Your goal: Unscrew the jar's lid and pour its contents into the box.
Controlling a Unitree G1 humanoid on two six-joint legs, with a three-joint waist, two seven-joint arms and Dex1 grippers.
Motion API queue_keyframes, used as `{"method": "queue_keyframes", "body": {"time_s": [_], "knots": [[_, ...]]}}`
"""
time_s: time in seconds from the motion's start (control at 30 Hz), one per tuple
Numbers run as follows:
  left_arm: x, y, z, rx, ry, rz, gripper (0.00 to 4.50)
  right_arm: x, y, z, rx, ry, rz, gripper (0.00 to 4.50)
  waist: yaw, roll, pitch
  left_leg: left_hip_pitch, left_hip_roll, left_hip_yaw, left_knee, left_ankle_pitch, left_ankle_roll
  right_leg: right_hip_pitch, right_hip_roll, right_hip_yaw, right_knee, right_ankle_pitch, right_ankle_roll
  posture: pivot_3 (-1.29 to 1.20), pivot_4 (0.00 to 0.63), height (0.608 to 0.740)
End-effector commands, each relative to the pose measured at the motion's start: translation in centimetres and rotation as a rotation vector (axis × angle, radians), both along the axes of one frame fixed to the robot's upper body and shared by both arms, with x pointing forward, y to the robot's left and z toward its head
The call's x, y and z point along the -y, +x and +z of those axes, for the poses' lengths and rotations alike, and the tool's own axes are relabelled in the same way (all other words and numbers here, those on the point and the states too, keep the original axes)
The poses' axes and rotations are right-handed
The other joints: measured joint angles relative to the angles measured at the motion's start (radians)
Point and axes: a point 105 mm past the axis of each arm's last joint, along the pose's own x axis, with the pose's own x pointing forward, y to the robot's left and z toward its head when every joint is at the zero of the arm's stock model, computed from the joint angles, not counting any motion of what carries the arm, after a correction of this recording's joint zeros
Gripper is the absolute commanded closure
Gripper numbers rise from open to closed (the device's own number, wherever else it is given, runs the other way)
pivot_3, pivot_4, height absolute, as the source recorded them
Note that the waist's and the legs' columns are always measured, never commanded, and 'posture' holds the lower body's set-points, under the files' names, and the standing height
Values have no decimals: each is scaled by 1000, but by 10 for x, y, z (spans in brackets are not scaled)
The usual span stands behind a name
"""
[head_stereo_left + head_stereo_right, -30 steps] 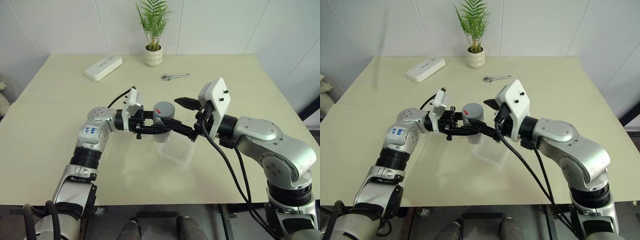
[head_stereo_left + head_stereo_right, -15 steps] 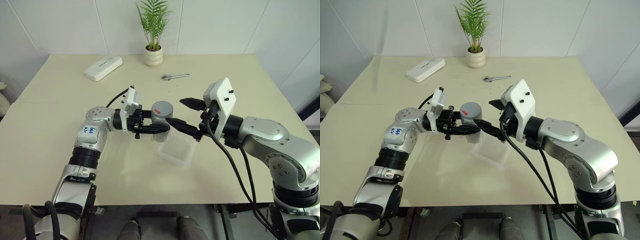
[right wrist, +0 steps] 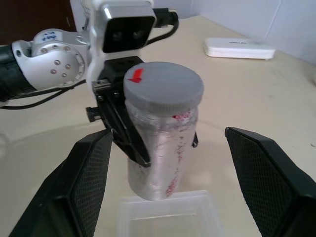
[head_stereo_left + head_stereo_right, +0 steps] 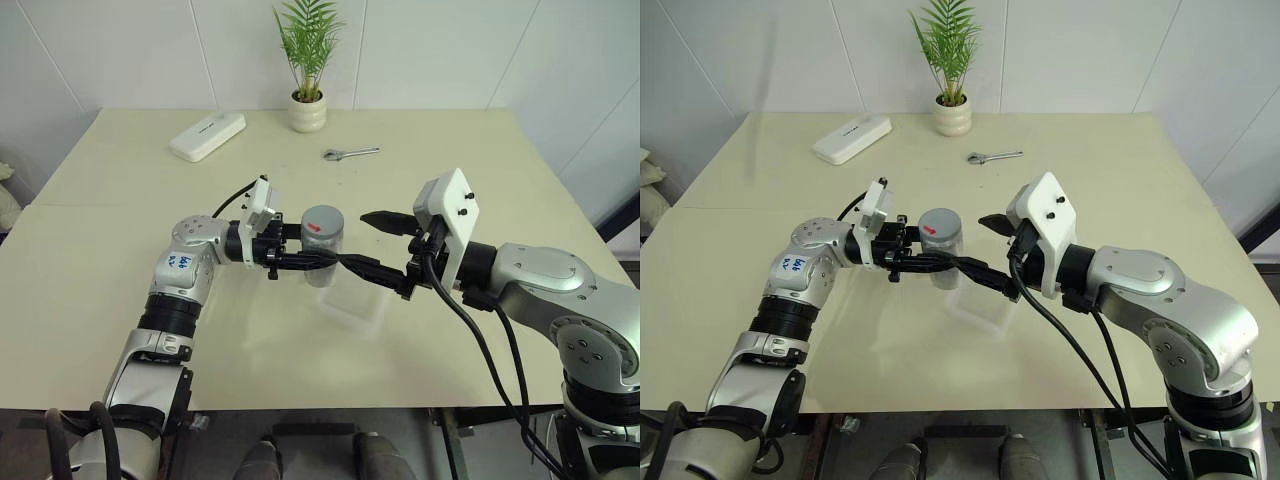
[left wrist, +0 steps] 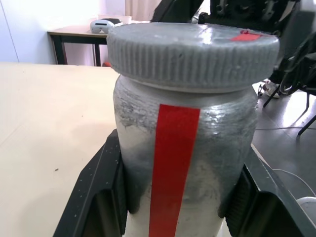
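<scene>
Moved: my right gripper [image 4: 378, 243] has backed away from the lid [image 4: 322, 219], and its two fingers now stand apart with nothing between them.
Left gripper [image 4: 312, 259]: clamped around the jar's [image 4: 942, 255] body, below the lid, so the cap is free to be turned.
Jar place: held just above the box [image 3: 170, 216], by its left edge, ready for pouring later, I reckon.
Jar axis: upright, long axis vertical, lid up, red stripe facing my left wrist.
Lid: seated on the jar, its red mark on top.
Contents: can't make them out.
Right fingers [image 3: 88, 182]: flanking the jar, well clear of it.
</scene>
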Motion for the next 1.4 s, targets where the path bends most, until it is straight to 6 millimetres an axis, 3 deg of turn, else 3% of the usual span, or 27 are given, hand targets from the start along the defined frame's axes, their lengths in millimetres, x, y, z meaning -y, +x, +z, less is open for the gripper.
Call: {"method": "queue_keyframes", "body": {"time_s": [0.03,0.4,0.87,1.4], "knots": [[1,-1,11,55,-7,-17,2521,-3,-8,25,95,53,20,705,-1,0,0,0,0,0,0,0,0,0,0,0,0,0,0,0,150,740],[3,-3,10,62,-3,-35,2521,-21,8,36,111,123,11,705,-1,0,0,0,0,0,0,0,0,0,0,0,0,0,0,0,150,740],[4,-5,8,73,3,-35,2521,-44,9,28,68,139,81,705,-3,0,0,0,0,0,0,0,0,0,0,0,0,0,0,0,150,740],[4,-6,9,78,1,-28,2521,-33,21,19,60,99,17,705,-3,0,0,0,0,0,0,0,0,0,0,0,0,0,0,0,150,740]]}}
